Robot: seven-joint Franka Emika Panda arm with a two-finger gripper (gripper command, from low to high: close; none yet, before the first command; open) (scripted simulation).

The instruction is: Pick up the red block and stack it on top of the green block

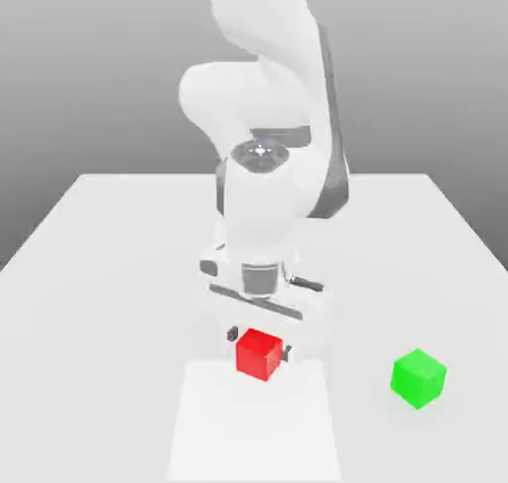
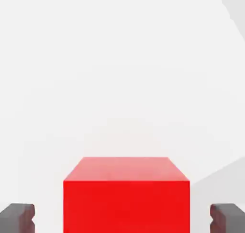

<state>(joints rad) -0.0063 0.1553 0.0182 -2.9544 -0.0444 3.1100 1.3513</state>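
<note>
Grasp step: your tool (image 1: pixel 260 344) straddles red block (image 1: pixel 259 353), fingers (image 2: pixel 18 216) parted, gaps both sides, nothing gripped. Next: close, lift, carry to green block (image 1: pixel 418 377).

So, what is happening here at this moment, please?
A white robot arm has its gripper lowered around the red block on the white table. In the hand view the fingers stand on either side of the block with gaps, so it is not gripped yet. The green block sits apart, toward the exterior view's right, with nothing stacked on it.
</note>
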